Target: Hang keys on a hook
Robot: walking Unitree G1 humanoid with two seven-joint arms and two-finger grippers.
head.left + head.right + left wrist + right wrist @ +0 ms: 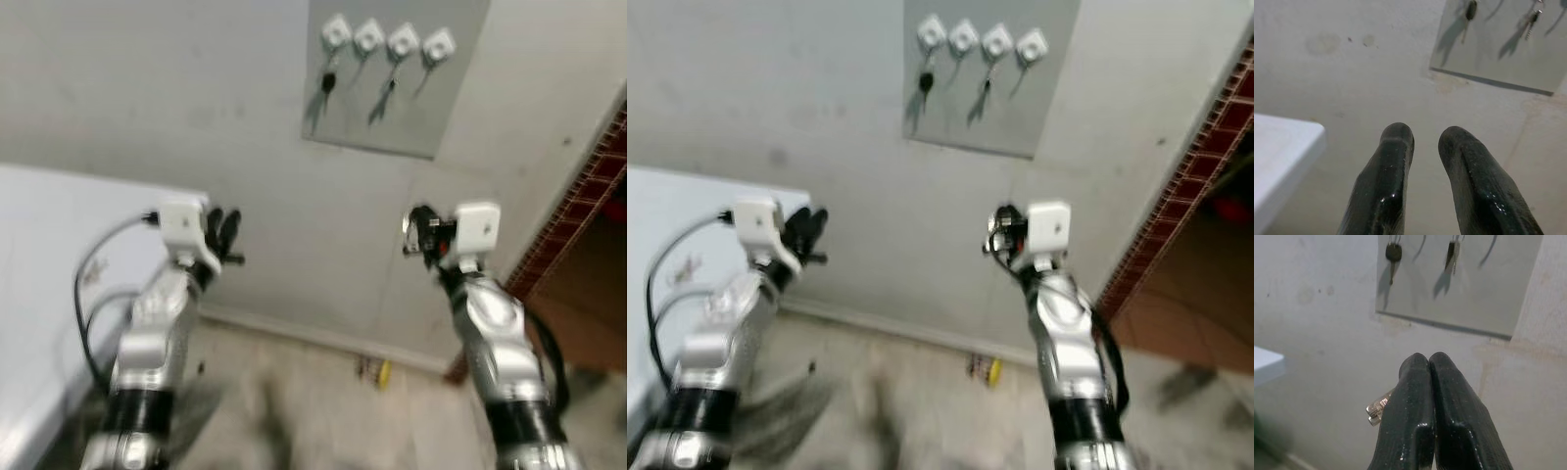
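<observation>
Your right end effector (pixel 1428 382) is raised in front of the pale wall (pixel 196 117), below and a little right of the grey panel (pixel 392 108). Its two black fingers (pixel 1413 396) are pressed together, pinching the keys (pixel 1378 409); in the right wrist view a silvery bit of metal sticks out from one side of the fingers, and the rest is hidden between them. From the head camera the keys read only as a dark and shiny clump at the fingertips.

On the panel you have a row of four white hooks (pixel 387 39). The first hook from the left carries a key with a black head (pixel 1393 253), the third carries another hanging key (pixel 1452 255), and the second and fourth look bare, with only shadows beneath them. Your held keys are well below the hooks, not touching the panel.

Your left end effector (pixel 1425 147) is held up at about the same height, off to the left, with its fingers spread apart and nothing between them. A white worktop (pixel 59 255) sits at your left against the wall. On the floor by the skirting lies a small yellow object (pixel 382 372), too blurred to identify
</observation>
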